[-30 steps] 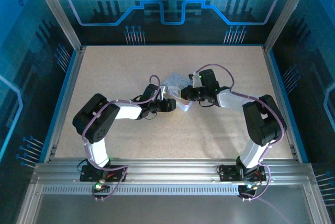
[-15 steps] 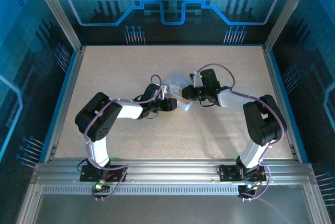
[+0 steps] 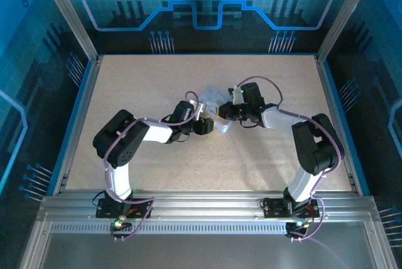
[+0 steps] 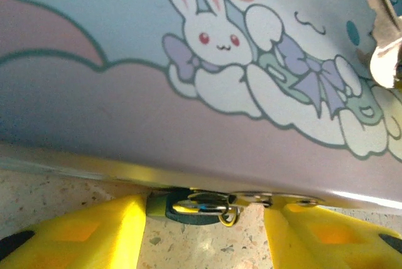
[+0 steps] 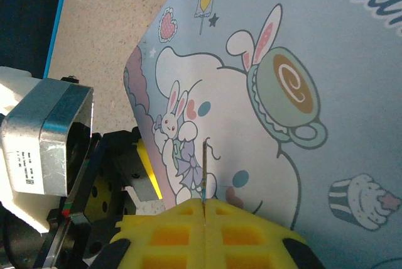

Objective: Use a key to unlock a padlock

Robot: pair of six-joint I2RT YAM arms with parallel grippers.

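Note:
A pale lilac tin box [image 3: 211, 99] with bunny artwork [image 4: 213, 36] lies mid-table, and both grippers meet at it. Under the box's edge hangs the dark padlock [image 4: 188, 209], shackle and small ring showing. My left gripper [image 4: 202, 219] straddles it: the left finger [image 4: 94, 231] presses the padlock's end, and the right finger [image 4: 326, 231] meets the metal hasp beside it. My right gripper [image 5: 205, 201] is shut on the key [image 5: 205, 168], a thin sliver pointing up over the printed lid [image 5: 295, 93]. From above, the left gripper [image 3: 206, 124] and right gripper [image 3: 222, 113] nearly touch.
The speckled tan table [image 3: 151, 80] is bounded by blue rails [image 3: 75, 124] at the sides and an aluminium frame [image 3: 207, 209] at the near edge. The left arm's grey wrist housing [image 5: 44, 131] sits close beside the right gripper.
The left arm has edged rightward toward the box, its elbow shifting right. The right arm and the box have stayed in place.

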